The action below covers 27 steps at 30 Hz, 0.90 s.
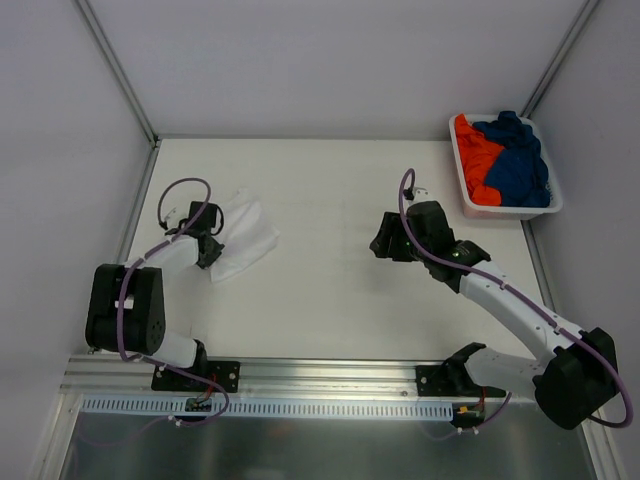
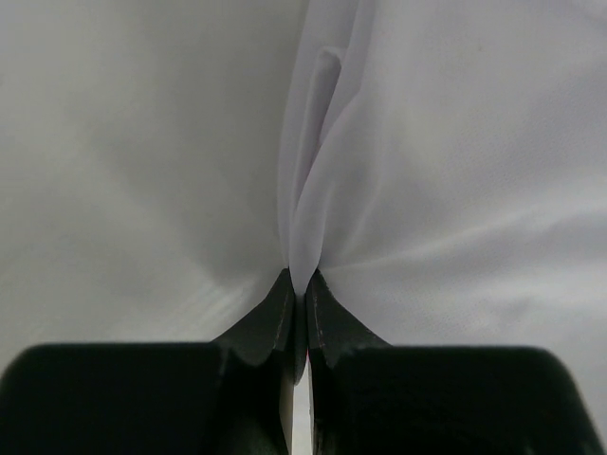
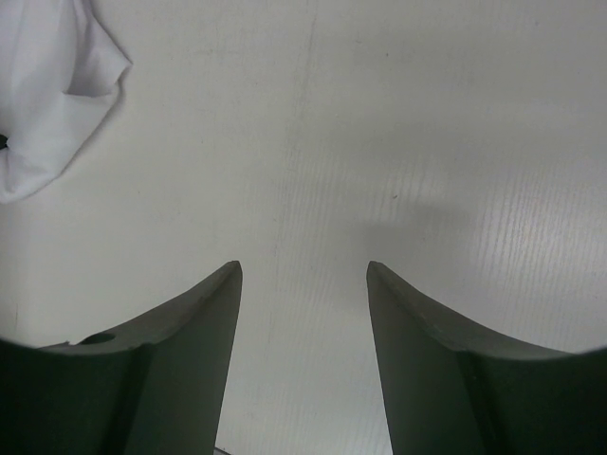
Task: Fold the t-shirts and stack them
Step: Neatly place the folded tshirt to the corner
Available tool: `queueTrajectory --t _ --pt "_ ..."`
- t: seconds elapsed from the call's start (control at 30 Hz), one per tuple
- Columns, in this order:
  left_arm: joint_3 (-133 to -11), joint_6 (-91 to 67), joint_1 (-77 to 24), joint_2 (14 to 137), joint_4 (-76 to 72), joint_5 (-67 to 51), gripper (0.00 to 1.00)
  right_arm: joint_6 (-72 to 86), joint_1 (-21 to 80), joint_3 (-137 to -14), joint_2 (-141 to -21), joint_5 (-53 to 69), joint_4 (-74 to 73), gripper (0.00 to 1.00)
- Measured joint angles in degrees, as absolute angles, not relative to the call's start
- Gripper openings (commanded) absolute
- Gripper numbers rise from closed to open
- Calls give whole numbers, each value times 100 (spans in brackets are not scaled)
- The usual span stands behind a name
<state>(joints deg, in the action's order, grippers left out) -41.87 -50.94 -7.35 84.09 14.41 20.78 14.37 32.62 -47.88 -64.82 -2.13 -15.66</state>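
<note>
Where shirt lies, white table, grey walls.

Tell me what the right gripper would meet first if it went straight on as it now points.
Probably the bare table, which fills the gap ahead of the right gripper; the white t-shirt lies off that line, to the side.

The soft white cloth t-shirt overflows my left wrist view, all but its left edge cut off; my right wrist view crops it too. From above, the bright orange t-shirt and dark blue t-shirt hide the floor of the white rectangular plastic basket.
</note>
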Motion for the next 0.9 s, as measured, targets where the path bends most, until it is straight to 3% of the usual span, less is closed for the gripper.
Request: queueTrajectory --t 0.4,0.9 --pt "-4624 -4473 1015 8510 1747 1734 0 1437 3267 -4788 -6643 -198 -1562 59" --pt "-6877 -3938 1811 10427 2099 1406 0 1404 3286 -4786 -6606 -191 -1691 59"
